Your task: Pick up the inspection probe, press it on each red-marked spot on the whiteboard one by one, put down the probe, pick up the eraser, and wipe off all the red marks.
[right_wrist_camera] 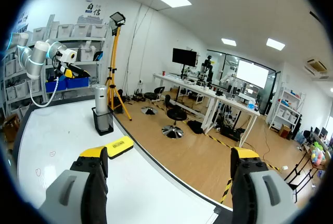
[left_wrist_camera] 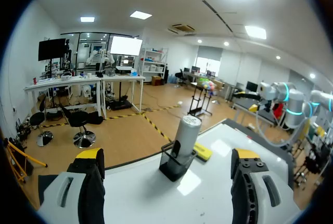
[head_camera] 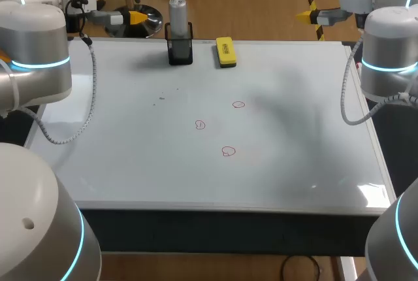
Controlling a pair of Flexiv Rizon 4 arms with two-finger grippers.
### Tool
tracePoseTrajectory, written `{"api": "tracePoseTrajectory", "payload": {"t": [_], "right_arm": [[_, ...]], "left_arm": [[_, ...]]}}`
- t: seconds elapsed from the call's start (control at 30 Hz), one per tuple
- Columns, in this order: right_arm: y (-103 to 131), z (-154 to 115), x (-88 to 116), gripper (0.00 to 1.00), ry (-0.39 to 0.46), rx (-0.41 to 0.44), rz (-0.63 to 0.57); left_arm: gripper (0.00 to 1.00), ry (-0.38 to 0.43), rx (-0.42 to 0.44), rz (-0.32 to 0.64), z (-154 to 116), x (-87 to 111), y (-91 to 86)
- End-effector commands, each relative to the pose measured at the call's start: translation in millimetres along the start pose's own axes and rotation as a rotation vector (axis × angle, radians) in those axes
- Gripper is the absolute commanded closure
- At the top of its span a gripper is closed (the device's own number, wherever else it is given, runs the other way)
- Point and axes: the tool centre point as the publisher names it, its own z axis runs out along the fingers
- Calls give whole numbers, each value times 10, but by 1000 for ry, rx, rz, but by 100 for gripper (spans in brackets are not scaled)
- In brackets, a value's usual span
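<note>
The grey cylindrical probe (head_camera: 177, 13) stands upright in a black holder (head_camera: 180, 51) at the whiteboard's far edge. Just to its right lies the yellow eraser (head_camera: 226, 52). Three small red marks (head_camera: 238, 104) (head_camera: 200, 124) (head_camera: 228, 151) sit near the middle of the whiteboard (head_camera: 130, 163). My left gripper (head_camera: 134, 17) hovers open at the far left corner, level with the probe. From its wrist, the probe (left_wrist_camera: 186, 133) is ahead between the open fingers of the left gripper (left_wrist_camera: 167, 157). My right gripper (head_camera: 307, 14) hangs open beyond the far right corner; its own view shows the right gripper (right_wrist_camera: 169, 155) with the probe (right_wrist_camera: 101, 101) and eraser (right_wrist_camera: 119, 146) off to the side.
The whiteboard covers nearly the whole table, with a raised frame (head_camera: 215, 206) along its near edge. Faint grey smudges (head_camera: 162, 98) lie left of the red marks. My two arm bases (head_camera: 39, 59) (head_camera: 388, 59) flank the board.
</note>
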Motion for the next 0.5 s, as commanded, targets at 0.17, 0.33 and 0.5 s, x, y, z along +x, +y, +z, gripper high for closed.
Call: {"api": "tracePoseTrajectory", "payload": {"t": [0.17, 0.33, 0.5], "right_arm": [[0, 0, 0, 0, 0, 0, 0], [0, 0, 0, 0, 0, 0, 0], [0, 0, 0, 0, 0, 0, 0]], "left_arm": [[0, 31, 19, -7, 1, -30, -4], [0, 110, 70, 56, -3, -141, -61], [0, 256, 137, 94, 28, -206, -114]]}}
